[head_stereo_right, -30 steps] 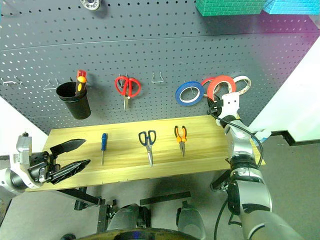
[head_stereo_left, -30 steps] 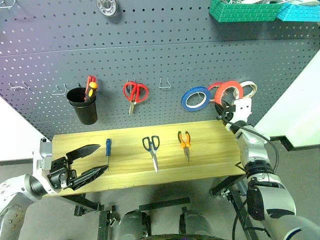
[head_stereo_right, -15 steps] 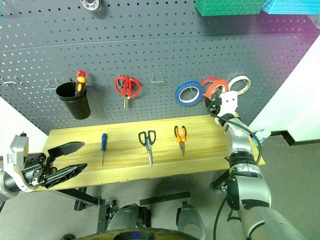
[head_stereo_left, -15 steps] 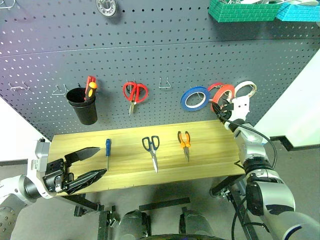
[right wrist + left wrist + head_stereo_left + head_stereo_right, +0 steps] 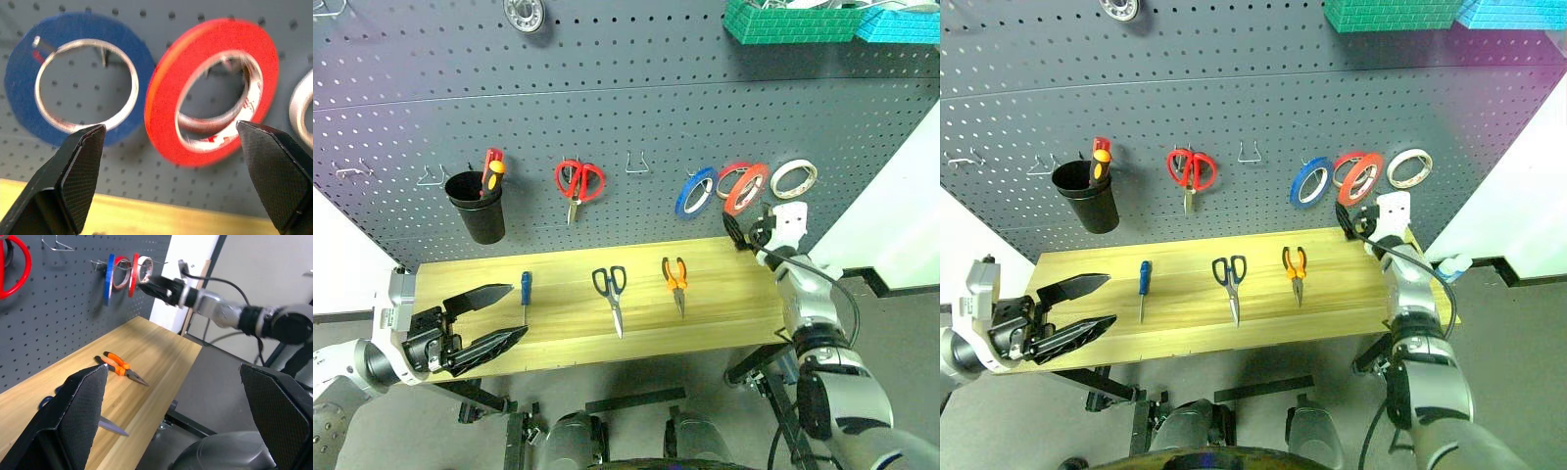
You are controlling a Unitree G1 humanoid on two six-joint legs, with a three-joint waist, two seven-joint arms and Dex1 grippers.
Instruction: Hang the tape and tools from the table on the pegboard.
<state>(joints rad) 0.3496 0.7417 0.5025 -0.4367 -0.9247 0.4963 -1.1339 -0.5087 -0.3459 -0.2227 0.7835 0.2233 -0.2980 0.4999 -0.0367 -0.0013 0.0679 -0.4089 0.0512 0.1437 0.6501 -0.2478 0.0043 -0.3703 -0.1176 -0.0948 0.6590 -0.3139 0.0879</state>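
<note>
Just below the tape (image 5: pixel 745 188), at the pegboard's (image 5: pixel 607 108) right end, the right gripper (image 5: pixel 1363 217) has its fingers spread wide and holds nothing. That orange-red roll hangs on a hook, free of the fingers, tilted on its peg. A thinner red-rimmed ring (image 5: pixel 732 176) hangs right behind it, a blue ring (image 5: pixel 695 191) just to its left, and a pale ring (image 5: pixel 794 178) to its right (the four sit close in one row). From the right wrist view the tape (image 5: pixel 211 90) lies between the two black fingertips (image 5: pixel 80 161) with the blue ring (image 5: pixel 78 81) beside it, both against the dotted panel.

Over the table's (image 5: pixel 724 313) near left corner the left gripper (image 5: pixel 494 315) hangs with fingers parted and empty. The blue screwdriver (image 5: pixel 524 294) lies just beyond its fingertips, pointing toward the near edge. Farther along the wood lie the dark scissors (image 5: pixel 611 294) at mid-table and the orange pliers (image 5: pixel 674 280) to their right, each well apart from the others and from both grippers.

On the board above the left half, a black cup (image 5: pixel 478 206) holds a red-and-yellow screwdriver (image 5: pixel 491 168), red scissors (image 5: pixel 578 184) hang from a hook, and a bare wire hook (image 5: pixel 638 164) sits between them and the blue ring. More bare hooks (image 5: pixel 433 178) stand left of the cup. A green bin (image 5: pixel 788 22) and a light-blue bin (image 5: pixel 899 23) are mounted at the top right.
</note>
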